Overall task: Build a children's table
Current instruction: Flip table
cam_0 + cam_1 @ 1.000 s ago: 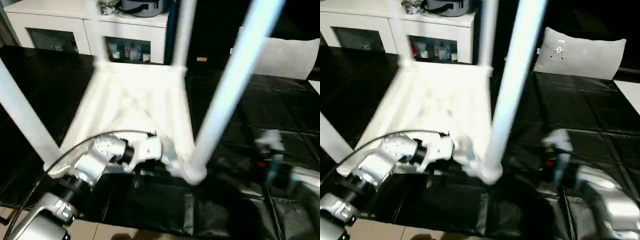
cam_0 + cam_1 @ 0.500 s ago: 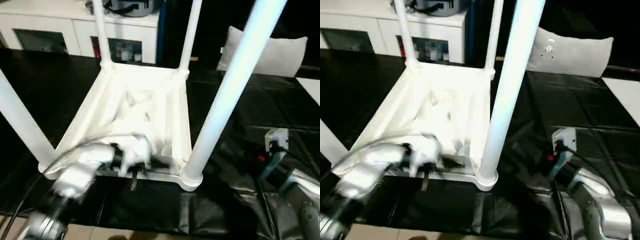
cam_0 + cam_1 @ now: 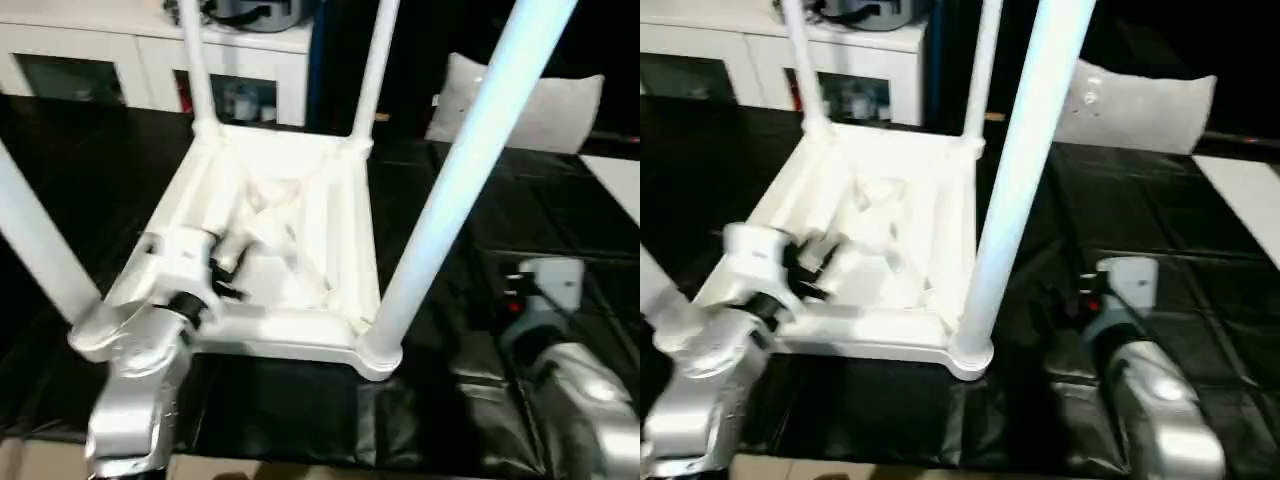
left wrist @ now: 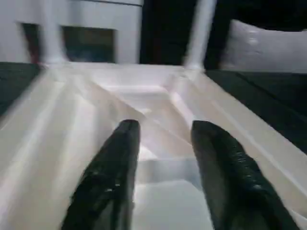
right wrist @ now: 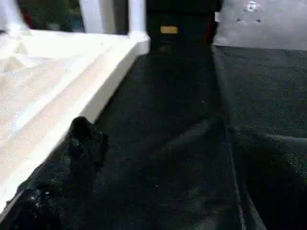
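The upturned tabletop (image 3: 290, 240) lies on the black mat (image 3: 470, 400) with all four legs (image 3: 470, 170) standing in its corner sockets. The risk, as I judge it, is a knock: the left gripper (image 4: 160, 158) hangs over the tabletop's ribbed underside, near its front-left leg, and a careless swing could tilt or unseat that leg. Its fingers (image 4: 112, 177) stand partly apart, holding nothing. To the right of the tabletop, the right gripper (image 5: 158, 158) hovers over the mat, spread wide and empty.
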You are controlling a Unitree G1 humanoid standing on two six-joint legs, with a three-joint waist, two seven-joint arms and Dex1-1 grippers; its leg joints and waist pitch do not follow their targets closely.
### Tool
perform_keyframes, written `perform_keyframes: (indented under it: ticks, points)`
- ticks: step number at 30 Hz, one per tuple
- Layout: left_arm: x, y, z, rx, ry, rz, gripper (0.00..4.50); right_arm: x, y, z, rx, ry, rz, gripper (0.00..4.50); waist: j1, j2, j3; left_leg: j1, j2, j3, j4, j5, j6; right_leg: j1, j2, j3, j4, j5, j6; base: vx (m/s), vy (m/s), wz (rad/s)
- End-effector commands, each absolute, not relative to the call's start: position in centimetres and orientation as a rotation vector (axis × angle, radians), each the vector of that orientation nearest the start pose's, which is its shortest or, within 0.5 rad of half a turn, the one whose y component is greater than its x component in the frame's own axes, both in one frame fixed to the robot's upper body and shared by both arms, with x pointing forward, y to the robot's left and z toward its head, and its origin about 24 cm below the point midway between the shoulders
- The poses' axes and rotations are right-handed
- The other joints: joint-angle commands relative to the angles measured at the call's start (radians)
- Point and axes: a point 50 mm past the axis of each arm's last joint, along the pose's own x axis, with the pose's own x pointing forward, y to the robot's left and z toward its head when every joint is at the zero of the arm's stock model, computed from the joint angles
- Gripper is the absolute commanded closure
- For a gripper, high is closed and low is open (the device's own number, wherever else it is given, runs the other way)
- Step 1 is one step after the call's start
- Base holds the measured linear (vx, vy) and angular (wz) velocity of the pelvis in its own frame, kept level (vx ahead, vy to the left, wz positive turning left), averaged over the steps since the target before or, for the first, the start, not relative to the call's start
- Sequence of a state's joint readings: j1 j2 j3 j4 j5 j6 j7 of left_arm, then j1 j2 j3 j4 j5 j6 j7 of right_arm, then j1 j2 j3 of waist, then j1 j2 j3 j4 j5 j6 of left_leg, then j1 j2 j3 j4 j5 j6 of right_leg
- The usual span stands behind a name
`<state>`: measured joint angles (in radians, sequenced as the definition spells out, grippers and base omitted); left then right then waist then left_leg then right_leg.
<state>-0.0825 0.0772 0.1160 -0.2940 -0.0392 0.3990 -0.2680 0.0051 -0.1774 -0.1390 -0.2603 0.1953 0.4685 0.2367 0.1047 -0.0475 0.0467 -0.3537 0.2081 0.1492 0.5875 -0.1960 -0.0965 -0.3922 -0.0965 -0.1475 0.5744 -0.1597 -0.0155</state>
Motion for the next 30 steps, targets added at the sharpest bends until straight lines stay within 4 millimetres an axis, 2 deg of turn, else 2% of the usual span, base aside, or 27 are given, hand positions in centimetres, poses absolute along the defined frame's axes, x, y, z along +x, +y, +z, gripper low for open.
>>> perform_keyframes:
  ticks: [1,2,3,4,5,6,7,8,9,10,11,12,13,14,15,16,17,18,19,20,21,23,24,25,26,27,30]
  points:
    - [26.1,16.7,9.2,0.050,0.052,-0.151,2.08,25.0,-18.9,6.5,0.001,0.199,0.141,0.00,-0.002,0.003,-0.056,-0.034,0.016,0.001,-0.063,-0.050,0.053,0.028,-0.042,0.052,-0.090,-0.229,-0.025,0.000,0.000,0.00]
    - [26.1,16.7,9.2,0.059,0.054,-0.146,2.08,25.0,-18.9,6.5,-0.005,0.201,0.139,0.00,0.000,0.006,-0.082,-0.047,0.001,0.006,-0.025,0.260,0.120,0.007,-0.022,0.048,-0.049,0.109,-0.098,0.000,0.000,0.00]
    - [26.1,16.7,9.1,0.064,0.062,-0.142,1.86,25.0,-18.8,6.1,-0.004,0.205,0.134,0.00,-0.001,0.002,-0.098,-0.074,-0.030,0.015,0.004,0.537,0.228,-0.021,0.001,0.029,-0.029,0.425,-0.148,0.000,0.000,0.00]
    - [26.0,16.8,9.0,0.066,0.072,-0.133,1.84,25.1,-18.8,5.7,-0.003,0.209,0.131,0.00,0.002,0.009,-0.124,-0.073,-0.039,0.008,0.022,0.624,0.268,-0.024,0.009,0.023,-0.006,0.531,-0.177,0.000,0.000,0.00]
    - [25.9,16.9,9.0,0.067,0.067,-0.132,1.76,25.1,-18.9,4.8,-0.010,0.211,0.132,0.00,0.003,-0.001,-0.133,-0.100,-0.050,0.010,0.036,0.624,0.346,-0.041,0.013,0.014,-0.017,0.580,-0.199,-0.095,0.002,-0.01]
    - [25.9,16.9,9.1,0.067,0.064,-0.131,1.76,25.1,-18.9,4.5,-0.013,0.209,0.135,0.00,0.013,0.000,-0.124,-0.115,-0.040,0.016,0.038,0.388,0.360,-0.055,-0.012,0.010,-0.057,0.355,-0.205,-0.155,0.014,-0.03]
    - [25.8,17.0,9.2,0.068,0.052,-0.126,1.59,25.0,-19.1,3.6,-0.026,0.200,0.144,0.00,0.015,0.007,-0.117,-0.118,-0.030,0.019,0.040,0.220,0.342,-0.054,-0.026,0.008,-0.076,0.144,-0.183,-0.155,0.014,-0.03]
    - [25.6,17.2,9.4,0.079,0.035,-0.119,1.46,24.7,-19.4,2.7,-0.042,0.205,0.132,0.00,0.011,0.016,-0.092,-0.073,0.006,0.018,0.024,-0.197,0.246,-0.065,-0.035,-0.013,-0.119,-0.393,-0.092,-0.179,0.030,-0.03]
    - [25.6,17.3,9.8,0.116,0.015,-0.115,1.36,24.3,-19.8,1.8,-0.025,0.223,0.119,0.00,-0.022,0.040,-0.049,-0.046,0.064,-0.008,-0.040,-0.620,0.139,-0.066,0.012,-0.058,-0.098,-0.672,0.055,-0.164,0.021,-0.09]
    - [25.6,17.5,10.1,0.160,0.000,-0.121,1.36,24.0,-20.1,1.1,-0.039,0.230,0.106,0.00,-0.001,0.061,-0.031,-0.115,0.141,-0.027,-0.167,-0.826,0.084,0.014,0.033,-0.037,0.113,-0.580,0.058,-0.164,0.021,-0.09]
    - [25.6,17.6,10.4,0.201,-0.007,-0.130,1.21,23.7,-20.4,0.5,-0.044,0.238,0.089,0.00,0.113,0.067,-0.010,-0.216,0.071,0.115,-0.213,-1.014,-0.069,0.060,0.066,-0.056,0.274,-0.416,-0.040,-0.167,0.014,0.09]
    - [25.6,17.7,10.6,0.230,-0.008,-0.141,1.09,23.6,-20.5,0.2,-0.032,0.236,0.077,0.00,0.174,0.043,-0.029,-0.201,0.083,0.140,-0.159,-0.866,-0.024,0.098,0.042,0.058,0.315,-0.548,-0.012,-0.142,-0.107,0.25]
    - [25.5,17.7,10.8,0.202,-0.015,-0.160,1.09,23.6,-20.4,0.1,-0.011,0.236,0.067,0.00,0.170,0.013,-0.040,-0.169,0.098,0.150,-0.083,-0.641,-0.048,0.069,0.023,0.142,0.319,-0.764,0.033,-0.142,-0.107,0.25]
    - [25.4,17.6,10.8,0.161,-0.022,-0.182,1.09,23.7,-20.7,0.7,0.021,0.215,0.065,0.00,0.078,-0.028,0.020,0.013,0.014,0.016,0.284,-0.213,-0.014,-0.199,-0.156,0.204,-0.107,-1.478,0.069,-0.068,-0.193,0.14]
    - [25.1,17.6,10.6,0.135,-0.018,-0.202,0.87,23.9,-21.2,1.3,0.028,0.198,0.054,0.00,0.111,-0.033,0.007,-0.117,-0.052,-0.016,0.279,-0.137,0.069,-0.054,-0.070,0.274,-0.060,-1.403,0.050,-0.068,-0.048,0.05]
    - [24.8,17.5,10.4,0.121,-0.012,-0.213,0.79,24.0,-21.6,1.9,0.036,0.177,0.044,0.00,0.127,-0.032,0.030,-0.119,-0.050,-0.039,0.264,-0.138,0.055,-0.038,-0.082,0.271,-0.050,-1.323,0.022,-0.068,-0.048,0.05]
    - [24.5,17.6,10.0,0.110,0.005,-0.214,0.69,24.1,-21.9,2.2,0.042,0.156,0.036,0.00,0.147,-0.016,-0.001,-0.058,-0.037,-0.048,0.180,-0.207,0.029,-0.012,-0.056,0.281,0.006,-1.049,-0.001,-0.068,0.019,0.18]
    - [24.3,17.6,9.6,0.104,0.025,-0.207,0.59,24.2,-22.0,2.2,0.046,0.135,0.032,0.00,0.140,0.015,-0.012,0.025,-0.002,-0.047,0.087,-0.271,0.009,-0.025,-0.026,0.229,0.032,-0.697,-0.072,-0.134,-0.005,0.38]
    - [24.2,17.7,9.5,0.103,0.028,-0.201,0.50,24.2,-22.0,2.2,0.043,0.129,0.035,0.00,0.129,0.005,-0.006,0.040,0.014,-0.041,0.053,-0.313,0.016,-0.035,0.009,0.204,0.043,-0.552,-0.094,-0.134,-0.005,0.38]
    - [24.0,17.7,9.3,0.099,0.032,-0.197,0.42,24.3,-22.0,2.2,0.034,0.114,0.042,0.00,0.106,0.024,-0.019,0.042,0.051,-0.058,-0.012,-0.373,0.036,-0.012,0.008,0.186,0.059,-0.360,-0.121,-0.147,0.034,0.22]
    - [23.8,17.7,9.1,0.106,0.034,-0.192,0.36,24.4,-21.9,2.4,0.030,0.098,0.054,0.00,0.089,0.031,-0.014,0.034,0.050,-0.051,-0.041,-0.440,0.035,0.009,-0.011,0.176,0.031,-0.343,-0.132,-0.051,0.078,0.01]
    - [23.5,17.9,8.8,0.105,0.038,-0.171,0.19,24.6,-21.6,3.2,0.047,0.050,0.069,0.00,0.073,0.018,-0.017,0.023,0.037,-0.043,-0.057,-0.411,0.025,0.037,-0.037,0.180,-0.002,-0.366,-0.127,-0.039,0.082,-0.01]
    - [23.3,18.0,8.7,0.104,0.039,-0.158,0.08,24.7,-21.5,3.8,0.061,0.019,0.078,0.00,0.065,0.018,-0.024,0.021,0.037,-0.038,-0.061,-0.331,0.028,0.045,-0.043,0.181,-0.010,-0.317,-0.122,0.007,0.074,-0.03]
    - [23.2,18.1,8.5,0.106,0.040,-0.144,0.08,24.9,-21.4,5.0,0.081,-0.037,0.104,0.00,0.060,0.013,-0.027,0.016,0.037,-0.036,-0.063,-0.276,0.032,0.053,-0.044,0.179,-0.009,-0.271,-0.118,0.007,0.074,-0.03]
    - [23.0,18.3,8.6,0.106,0.037,-0.135,0.08,25.3,-21.7,6.5,0.088,-0.100,0.108,0.00,0.051,0.015,-0.035,0.013,0.036,-0.031,-0.064,-0.213,0.041,0.058,-0.043,0.174,-0.008,-0.174,-0.119,0.011,0.067,-0.02]
    - [23.0,18.3,8.7,0.105,0.032,-0.133,0.08,25.6,-22.2,7.6,0.077,-0.140,0.081,0.00,0.039,0.008,-0.033,0.006,0.031,-0.029,-0.068,-0.217,0.044,0.059,-0.041,0.174,-0.008,-0.142,-0.111,-0.005,0.058,-0.01]
    - [23.1,18.2,9.3,0.101,0.015,-0.158,0.08,26.9,-23.8,10.8,0.025,-0.209,0.011,0.00,0.016,0.012,-0.036,0.010,0.030,-0.026,-0.070,-0.206,0.036,0.057,-0.037,0.170,-0.011,-0.119,-0.104,-0.002,0.019,0.00]
